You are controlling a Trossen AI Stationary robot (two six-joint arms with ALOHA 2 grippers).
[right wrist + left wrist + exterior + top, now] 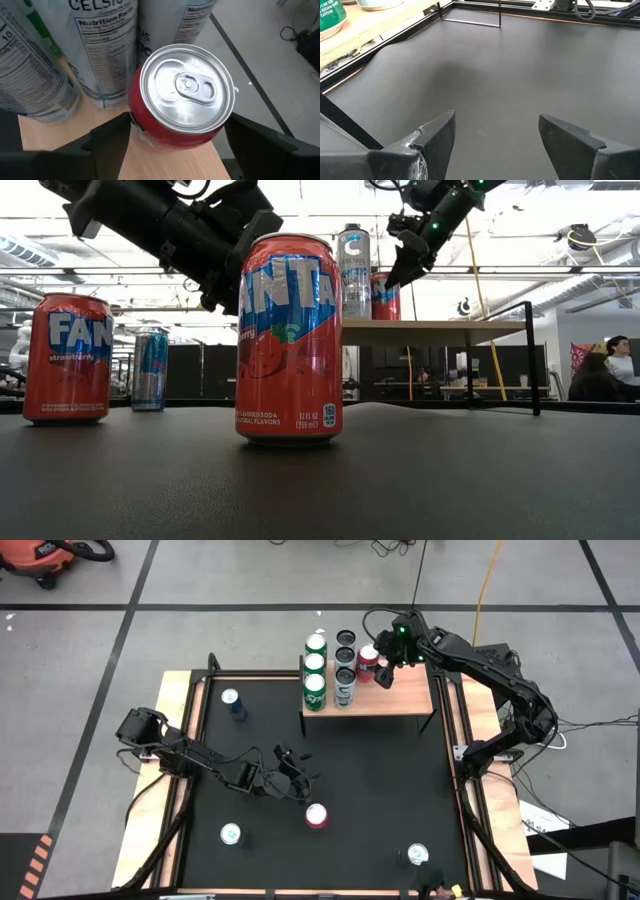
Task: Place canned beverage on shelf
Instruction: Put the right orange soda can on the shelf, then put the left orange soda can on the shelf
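A: Left end effector (292,772) low over the mat (380,790), fingers apart, empty, waiting near a red can (317,816).

B: Right end effector (380,665) at the shelf (395,700), fingers spread around the red soda can (180,95); standing beside the tall cans (345,675), seemingly just placed.

The shelf (395,698) is showing a pale wood top on thin black legs. On it, green cans (315,677) are standing beside silver-white cans with black lettering (345,675), and a red can with a silver lid (182,95) is sitting there too. A red can with blue-and-white lettering (289,338) is standing on the black surface (380,770). Both pincers are looking dark.
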